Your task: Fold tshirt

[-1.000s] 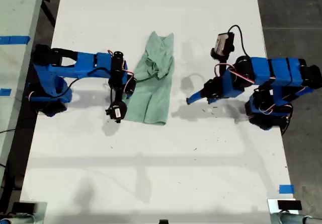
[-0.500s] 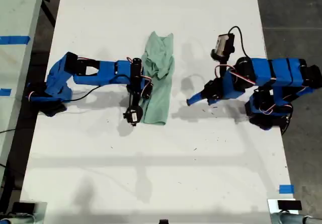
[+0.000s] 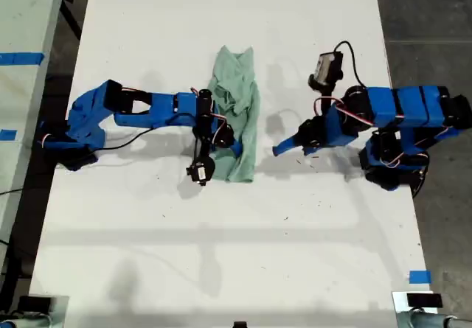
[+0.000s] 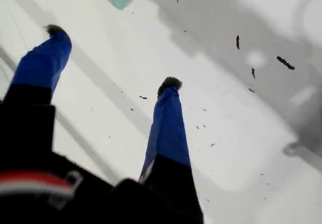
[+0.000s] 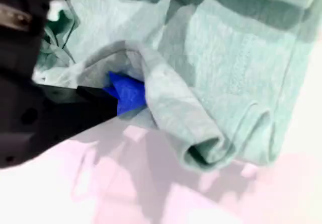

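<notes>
Tshirt lies bunched mid-bench, long strip now narrower than moment ago. My second end effector open at fabric edge, has dragged it across toward centre line; lengthwise fold seems underway. My first end effector spread wide, empty, hovering over bare bench, just beside cloth.

The tshirt is pale mint-green soft cloth, folded into a long narrow strip on the white tabletop, about midway between its long edges and nearer the far edge in the exterior view. Its far end is bunched and rumpled; its near end curls into a loose roll, one side lifted off the surface
</notes>
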{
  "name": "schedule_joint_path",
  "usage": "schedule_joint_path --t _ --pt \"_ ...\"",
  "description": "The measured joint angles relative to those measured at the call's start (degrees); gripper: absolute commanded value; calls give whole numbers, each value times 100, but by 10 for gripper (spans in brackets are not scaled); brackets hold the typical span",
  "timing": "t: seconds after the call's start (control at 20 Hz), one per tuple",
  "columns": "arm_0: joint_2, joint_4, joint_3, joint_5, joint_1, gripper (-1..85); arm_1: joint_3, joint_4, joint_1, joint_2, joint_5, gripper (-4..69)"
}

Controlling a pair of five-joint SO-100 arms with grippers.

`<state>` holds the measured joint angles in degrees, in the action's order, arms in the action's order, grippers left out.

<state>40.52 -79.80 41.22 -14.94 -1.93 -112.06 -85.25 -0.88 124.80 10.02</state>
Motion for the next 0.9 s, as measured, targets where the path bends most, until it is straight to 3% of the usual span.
schedule_joint_path --t 0.2,0.3,0.55,0.9 --pt "686 -677 62 62 -114 263 -9 123 0 0 -9 323" --pt "1327 -1204 88 62 -132 187 -9 202 0 0 -9 323" --pt "2795 -2329 334 70 -176 179 -9 281 0 0 70 322" --pt "4342 -2417 2153 729 -694 209 483 264 62 -404 97 322"
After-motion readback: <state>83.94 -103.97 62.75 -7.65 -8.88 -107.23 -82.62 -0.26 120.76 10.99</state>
